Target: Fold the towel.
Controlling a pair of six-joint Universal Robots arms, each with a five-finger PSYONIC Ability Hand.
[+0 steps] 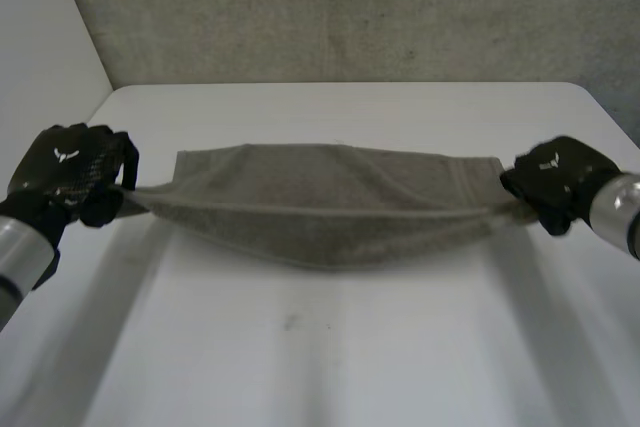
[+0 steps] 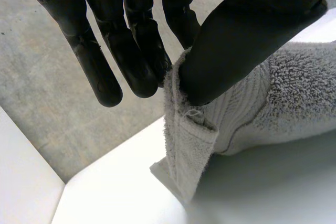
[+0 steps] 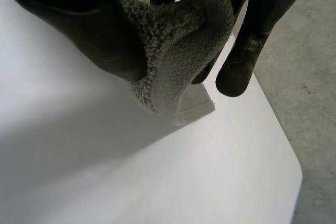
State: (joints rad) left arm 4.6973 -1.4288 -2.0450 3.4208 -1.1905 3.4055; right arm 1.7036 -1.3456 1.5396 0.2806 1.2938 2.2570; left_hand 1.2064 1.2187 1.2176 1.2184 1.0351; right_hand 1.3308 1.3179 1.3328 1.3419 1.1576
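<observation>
Evidently, one corner is pinched by the left robot hand (image 1: 72, 169), the towel (image 1: 330, 212) is held sagging over the counter (image 1: 330, 357), and the other corner is pinched by the right robot hand (image 1: 555, 182), so the fold is judged barely begun.

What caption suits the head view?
The left hand and right hand pinch opposite ends of the grey towel, stretched over the white table.

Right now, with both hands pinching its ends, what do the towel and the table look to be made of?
The towel: grey terry cloth, probably cotton; fuzzy looped pile, flat woven band by the hem; it sags limply between its ends. The table: hard, smooth, matte white top, perhaps laminate or painted board; the look leaves that open.
</observation>
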